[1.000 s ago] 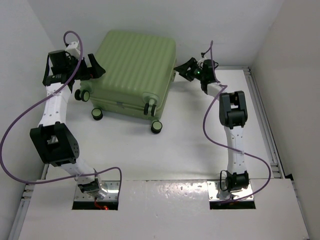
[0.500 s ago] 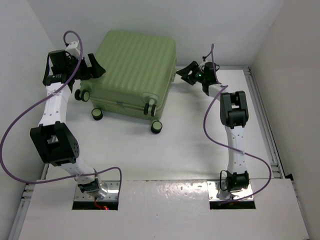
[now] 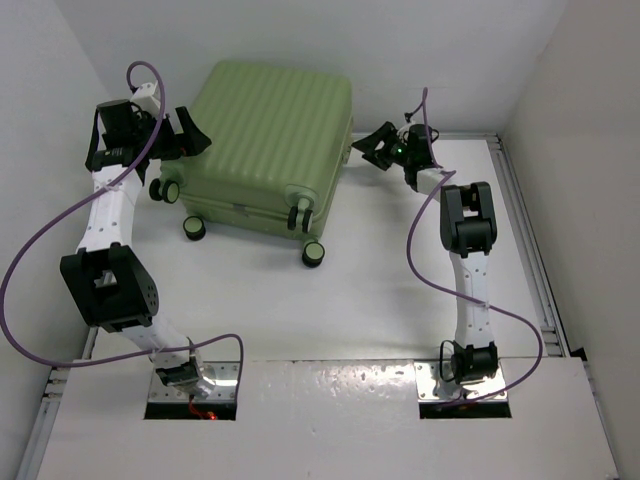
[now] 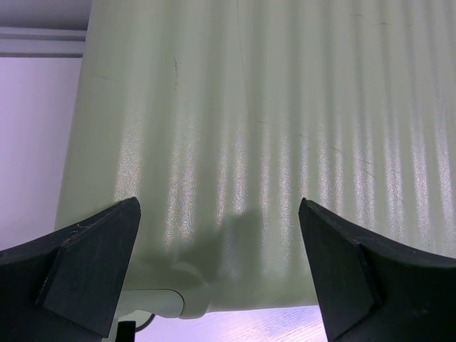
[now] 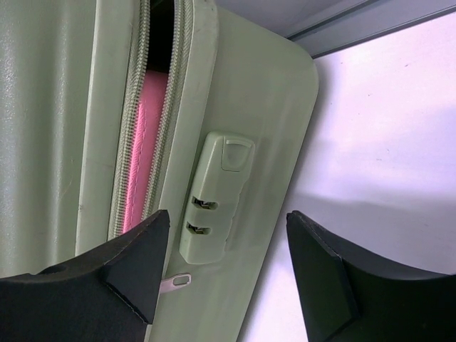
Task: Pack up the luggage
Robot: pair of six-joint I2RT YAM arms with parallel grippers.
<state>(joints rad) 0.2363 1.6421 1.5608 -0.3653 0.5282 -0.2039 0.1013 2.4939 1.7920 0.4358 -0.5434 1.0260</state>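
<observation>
At the far left of your table, the left gripper [image 3: 196, 132] hangs beside the left edge of the luggage [image 3: 270, 120], a large light-green hard-shell suitcase with a ribbed shell. Its jaws are spread wide and hold nothing. From the left wrist camera you see its two black fingers [image 4: 92, 267] in the bottom corners, and the ribbed green shell fills the view beyond them. You cannot tell from either view whether a fingertip touches the shell.

The luggage lies flat at the far middle of the white table [image 3: 330, 310], broad ribbed face up. Its small black-and-green wheels [image 3: 314, 253] point towards the arm bases.

On your right, the right gripper [image 3: 368, 146] sits just beside the suitcase's right edge. It is released, its jaws apart with nothing gripped between them. In the right wrist camera its black fingers [image 5: 128, 271] frame the side of the case. There a light-green rectangular lock block [image 5: 212, 203] sits on the shell next to the light-green zipper [image 5: 177, 71]. The zipper stands parted at this spot, and a pink surface [image 5: 142, 167] shows in the gap between its two rows of teeth. A small metal pull tab [image 5: 174, 283] lies just below the lock block, close to the left finger.
</observation>
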